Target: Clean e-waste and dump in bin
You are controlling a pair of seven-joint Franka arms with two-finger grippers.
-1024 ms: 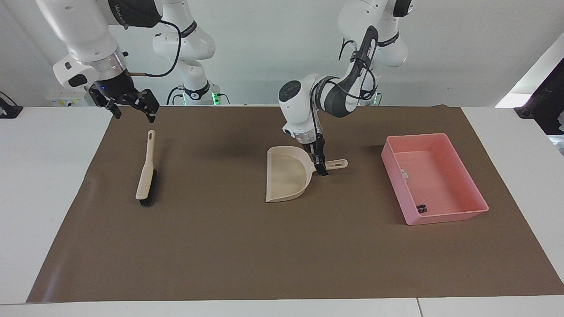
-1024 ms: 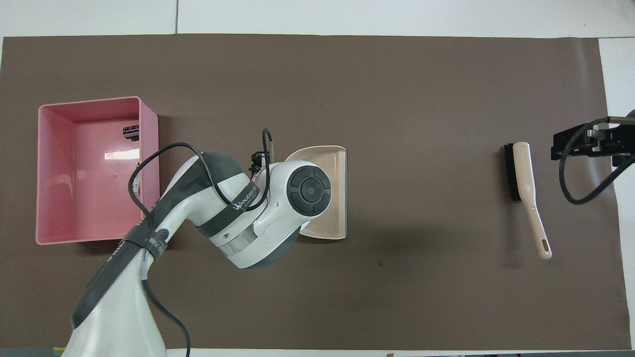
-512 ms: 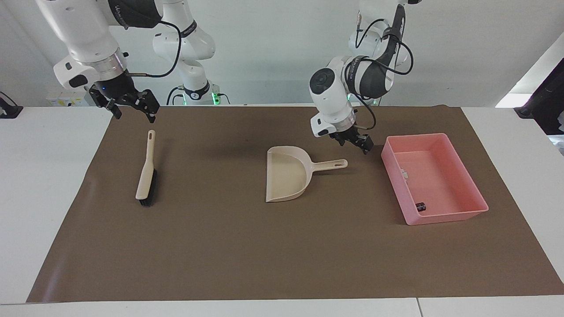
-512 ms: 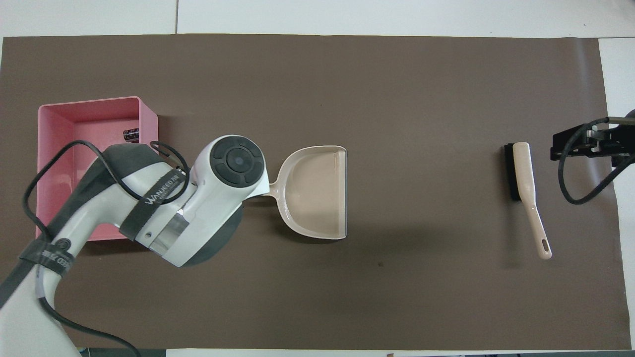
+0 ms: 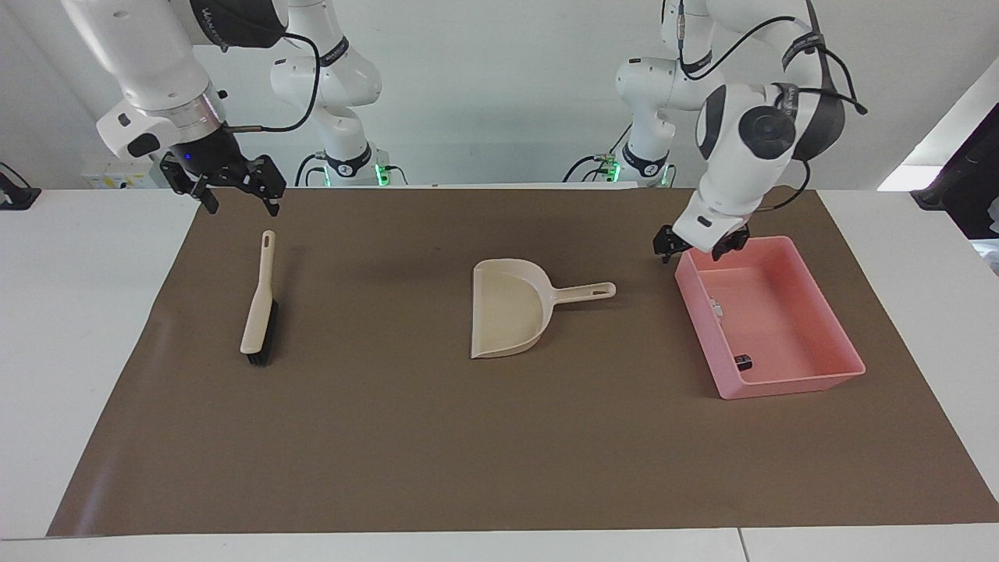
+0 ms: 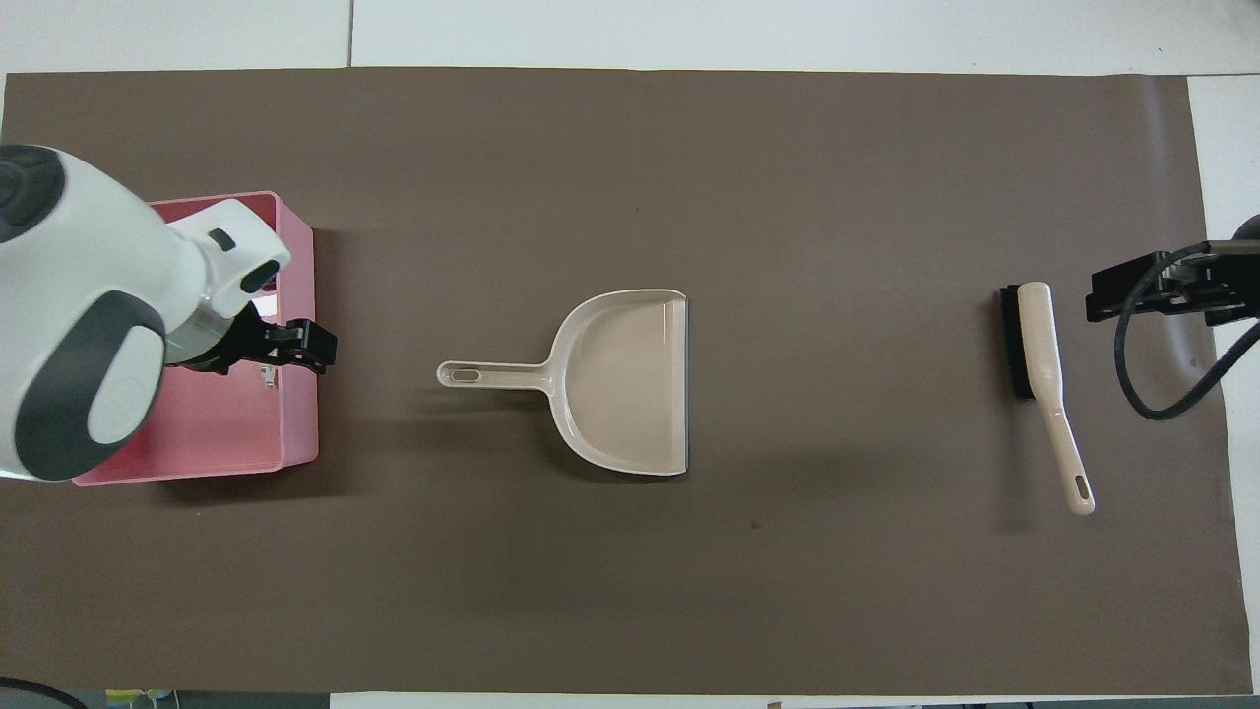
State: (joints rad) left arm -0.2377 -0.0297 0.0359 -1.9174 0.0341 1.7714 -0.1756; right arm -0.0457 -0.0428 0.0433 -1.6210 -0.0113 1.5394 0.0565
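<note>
Both bits of e-waste already lie inside the bin (image 5: pixel 812 328): the white piece (image 5: pixel 716 307) rests against the wall that faces the dustpan, and the dark block (image 5: pixel 744 361) sits in the corner farthest from the robots. Judged from their look, these 2 pieces are light, hard and rigid, too small for a sure pinch, so sweeping suits them better than gripping. The bin itself looks like thin stiff plastic with upright walls; it would probably slide easily on the brown mat (image 5: pixel 390 437), and a rim is the natural place to take hold.

The left pincer (image 5: pixel 700 243) hangs over the bin's corner nearest the robots, on the dustpan's side, with nothing in it; its fingers are wide open, released. The right pincer (image 5: pixel 234 184) waits in the air over the mat's edge at the right arm's end of the desk (image 5: pixel 86 312), spread wide and empty, near the brush (image 5: pixel 259 300).

The dustpan (image 5: pixel 511 308) lies flat mid-mat, its handle pointing toward the bin, well apart from both brush and bin. Open mat surrounds every item, so there is ample room to move; the only edges to mind are the bin's walls just below the left pincer.
</note>
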